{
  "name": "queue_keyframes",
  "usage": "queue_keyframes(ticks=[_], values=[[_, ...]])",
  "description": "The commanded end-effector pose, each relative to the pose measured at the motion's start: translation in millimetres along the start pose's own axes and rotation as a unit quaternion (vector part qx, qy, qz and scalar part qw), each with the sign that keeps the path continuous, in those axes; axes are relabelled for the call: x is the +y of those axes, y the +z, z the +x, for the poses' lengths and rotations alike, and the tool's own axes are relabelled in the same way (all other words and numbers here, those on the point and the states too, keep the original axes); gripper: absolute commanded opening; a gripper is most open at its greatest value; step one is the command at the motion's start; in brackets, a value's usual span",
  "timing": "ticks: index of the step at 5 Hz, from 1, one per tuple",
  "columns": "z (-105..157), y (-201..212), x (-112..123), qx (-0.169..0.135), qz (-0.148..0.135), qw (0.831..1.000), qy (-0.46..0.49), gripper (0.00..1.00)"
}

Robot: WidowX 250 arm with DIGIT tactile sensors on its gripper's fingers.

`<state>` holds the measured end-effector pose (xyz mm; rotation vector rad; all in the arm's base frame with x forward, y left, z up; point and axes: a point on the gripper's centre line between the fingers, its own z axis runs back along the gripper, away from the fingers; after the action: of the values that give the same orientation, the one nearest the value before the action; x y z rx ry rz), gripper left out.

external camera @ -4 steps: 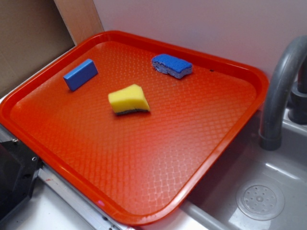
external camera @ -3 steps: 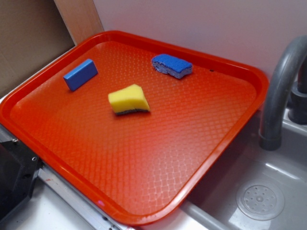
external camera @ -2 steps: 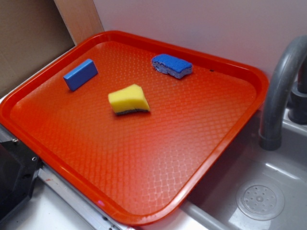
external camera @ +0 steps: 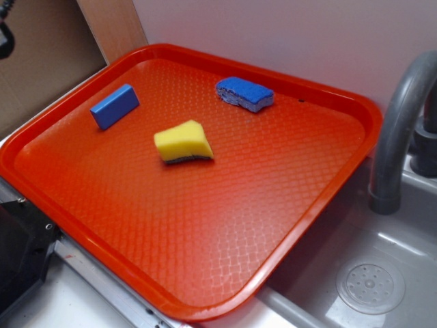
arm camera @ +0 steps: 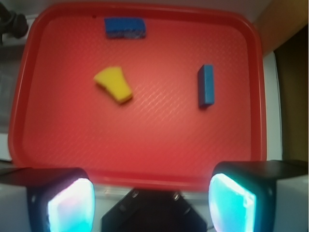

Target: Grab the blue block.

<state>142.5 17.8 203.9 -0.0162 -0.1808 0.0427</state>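
Note:
The blue block (external camera: pixel 115 106) stands on its long edge near the far left corner of the orange tray (external camera: pixel 205 311), free of any grip. From the wrist view the blue block (arm camera: pixel 206 85) sits right of centre, far ahead of my gripper (arm camera: pixel 152 203). The gripper is open wide, its glowing pads (arm camera: pixel 70 205) apart, and nothing is between them. It hovers high over the tray's near rim. In the exterior view only a dark bit of the arm (external camera: pixel 4 37) shows, at the top left edge.
A yellow sponge (external camera: pixel 183 141) lies mid-tray and a blue sponge (external camera: pixel 244 93) lies near the back rim. A grey faucet (external camera: pixel 399 130) and a sink drain (external camera: pixel 372 287) are to the right. A brown board (external camera: pixel 41 55) stands at the left and a black fixture (external camera: pixel 20 253) is at the lower left.
A dark part of the arm has come into the exterior view at the top left edge. The block and both sponges have not moved.

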Motion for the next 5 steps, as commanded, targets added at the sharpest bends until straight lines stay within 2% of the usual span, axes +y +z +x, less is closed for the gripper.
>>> queue_keyframes(ticks=[1, 2, 3, 4, 5], values=[[23.7, -33.6, 61.0, -0.006, 0.034, 0.998, 0.047, 1.00], [31.0, -55.1, 77.0, -0.002, 0.048, 0.998, 0.051, 1.00], [38.8, -73.5, 81.6, -0.022, 0.048, 0.998, 0.047, 1.00], [48.4, -100.2, 82.5, -0.021, 0.036, 0.998, 0.045, 1.00], [56.3, -114.0, 86.8, -0.013, 0.039, 0.998, 0.054, 1.00]])
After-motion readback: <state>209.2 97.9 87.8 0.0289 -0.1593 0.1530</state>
